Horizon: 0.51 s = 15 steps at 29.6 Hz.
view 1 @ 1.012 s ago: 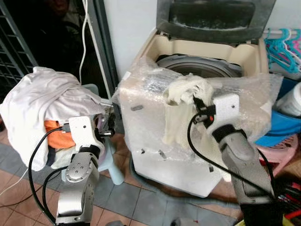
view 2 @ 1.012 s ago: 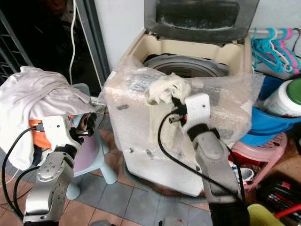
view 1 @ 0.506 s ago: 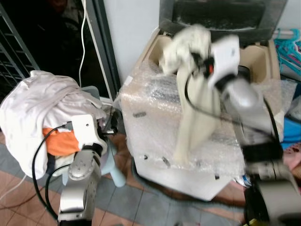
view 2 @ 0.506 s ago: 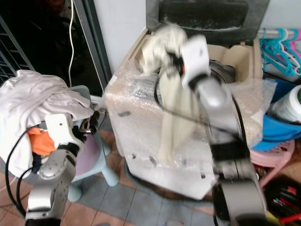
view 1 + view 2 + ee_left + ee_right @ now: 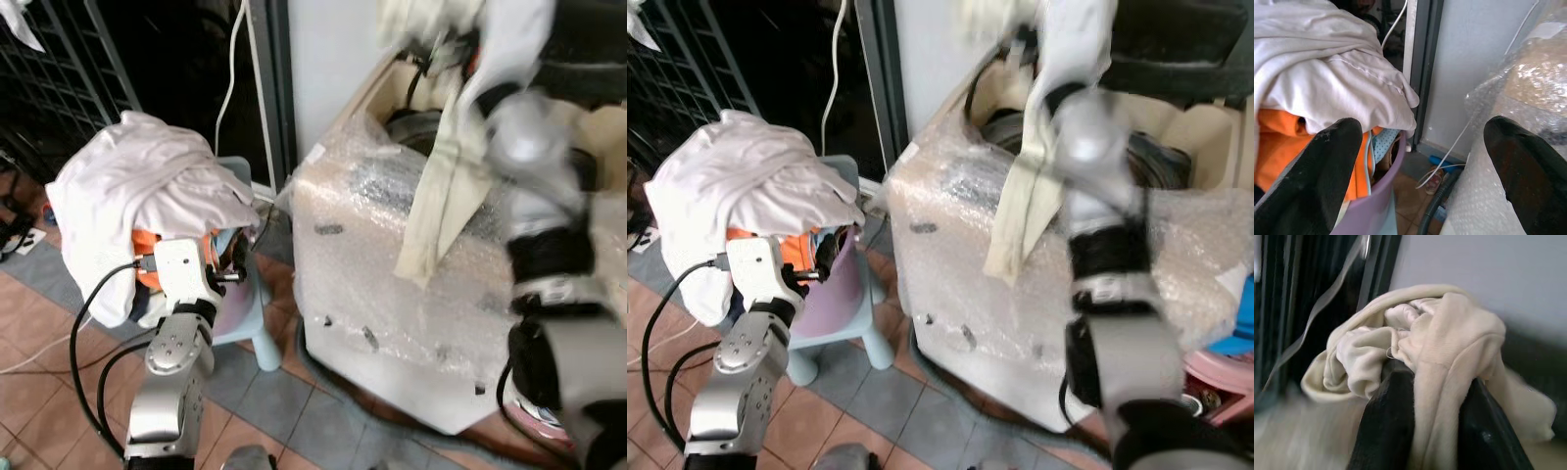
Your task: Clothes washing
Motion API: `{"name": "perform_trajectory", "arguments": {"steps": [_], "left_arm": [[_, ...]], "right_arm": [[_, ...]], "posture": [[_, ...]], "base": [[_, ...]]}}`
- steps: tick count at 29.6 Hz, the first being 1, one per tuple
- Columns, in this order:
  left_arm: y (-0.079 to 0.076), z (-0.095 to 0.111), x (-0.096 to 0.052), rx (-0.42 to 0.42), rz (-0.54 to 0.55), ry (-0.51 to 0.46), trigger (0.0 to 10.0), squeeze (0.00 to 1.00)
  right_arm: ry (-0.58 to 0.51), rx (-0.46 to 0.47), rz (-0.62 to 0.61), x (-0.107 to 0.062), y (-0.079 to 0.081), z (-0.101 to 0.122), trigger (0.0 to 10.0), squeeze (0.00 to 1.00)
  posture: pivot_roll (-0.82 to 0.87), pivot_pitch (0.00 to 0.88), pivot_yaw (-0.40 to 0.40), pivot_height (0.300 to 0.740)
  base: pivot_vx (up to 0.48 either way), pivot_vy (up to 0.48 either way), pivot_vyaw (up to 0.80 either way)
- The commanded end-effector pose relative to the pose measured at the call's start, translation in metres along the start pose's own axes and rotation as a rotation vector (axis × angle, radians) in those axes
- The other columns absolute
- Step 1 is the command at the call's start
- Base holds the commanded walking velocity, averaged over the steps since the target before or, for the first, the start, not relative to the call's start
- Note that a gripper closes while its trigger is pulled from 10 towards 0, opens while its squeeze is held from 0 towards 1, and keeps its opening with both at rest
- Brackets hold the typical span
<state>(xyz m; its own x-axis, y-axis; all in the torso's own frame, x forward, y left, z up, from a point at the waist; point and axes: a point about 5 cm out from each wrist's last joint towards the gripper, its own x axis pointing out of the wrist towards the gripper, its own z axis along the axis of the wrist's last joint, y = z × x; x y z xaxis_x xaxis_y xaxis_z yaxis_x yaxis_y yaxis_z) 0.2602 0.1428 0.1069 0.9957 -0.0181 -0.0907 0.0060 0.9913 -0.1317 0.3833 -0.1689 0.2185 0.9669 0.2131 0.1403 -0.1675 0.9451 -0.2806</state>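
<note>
- And up it has gone: since a second ago the right arm has swung from the bubble-wrapped front of the washer to high above its open top, dragging the cream garment (image 5: 443, 186) with it, and the head camera has shifted too, so the whole room sits differently now.
- Far left, the laundry pile (image 5: 137, 196) of white cloth over something orange sits in a lilac basket (image 5: 1374, 208) on a small pale-blue stool (image 5: 250, 318), just beside the machine.
- The left gripper (image 5: 1418, 161) hovers next to that pile, its black fingers (image 5: 1312, 171) spread wide, holding nothing.
- Moving right, the washing machine (image 5: 392, 294) stands wrapped in bubble film, its drum (image 5: 411, 125) uncovered at the top.
- The garment's long tail hangs down the front of the washer, outside the tub.
- At the top right, the right gripper (image 5: 1422, 396) is clamped on the garment's bunched upper end, its fingers pinching the cloth between them.
- To my eye the trick now is to carry the bundle further over the drum, so the dangling tail clears the rim before letting go.
- Release too early and I'd expect the tail to snag on the film or slide down outside.
</note>
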Motion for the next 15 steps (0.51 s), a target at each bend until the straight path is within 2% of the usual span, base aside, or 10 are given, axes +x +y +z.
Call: {"name": "perform_trajectory", "arguments": {"steps": [1,2,5,7,10,12,13,15], "left_arm": [[0.001,0.001,-0.001,0.011,0.001,-0.004,10.0,0.00],[0.001,0.000,0.000,0.015,-0.003,0.000,10.0,0.00],[0.000,0.000,0.002,0.023,-0.013,0.002,10.0,0.00],[-0.001,0.000,0.003,0.025,-0.016,0.002,10.0,0.00],[-0.002,0.000,0.003,0.027,-0.018,0.001,10.0,0.00],[-0.001,0.000,0.003,0.027,-0.016,0.001,10.0,0.00],[-0.001,0.000,0.002,0.025,-0.009,0.003,10.0,0.00],[-0.001,0.000,0.001,0.025,-0.006,0.003,10.0,0.00]], "right_arm": [[-0.007,0.019,0.009,-0.002,0.002,0.005,10.0,1.00],[0.044,0.007,0.010,-0.012,0.006,-0.009,10.0,1.00],[0.070,0.014,0.011,-0.027,0.010,-0.020,10.0,1.00],[0.063,0.003,0.006,-0.032,0.009,-0.021,10.0,1.00],[0.029,-0.001,-0.039,-0.049,0.004,-0.022,10.0,1.00],[0.027,0.016,-0.052,-0.061,0.007,-0.025,10.0,1.00],[0.030,0.011,-0.058,-0.075,0.011,-0.029,10.0,1.00],[0.040,0.027,-0.059,-0.084,0.016,-0.032,10.0,1.00]], "posture": [[-0.04,0.000,0.062,0.740],[-0.04,0.000,0.067,0.740],[-0.06,0.000,0.074,0.740],[-0.06,0.000,0.074,0.740],[-0.06,0.000,0.074,0.740],[-0.06,0.000,0.071,0.740],[-0.06,0.000,0.070,0.740],[-0.06,0.000,0.070,0.740]], "base": [[0.000,0.000,0.00],[0.000,0.000,0.00],[0.000,0.000,0.00],[0.000,0.000,0.00],[0.000,0.000,0.00],[0.000,0.000,0.00],[0.000,0.000,0.00],[0.000,0.000,0.00]]}}
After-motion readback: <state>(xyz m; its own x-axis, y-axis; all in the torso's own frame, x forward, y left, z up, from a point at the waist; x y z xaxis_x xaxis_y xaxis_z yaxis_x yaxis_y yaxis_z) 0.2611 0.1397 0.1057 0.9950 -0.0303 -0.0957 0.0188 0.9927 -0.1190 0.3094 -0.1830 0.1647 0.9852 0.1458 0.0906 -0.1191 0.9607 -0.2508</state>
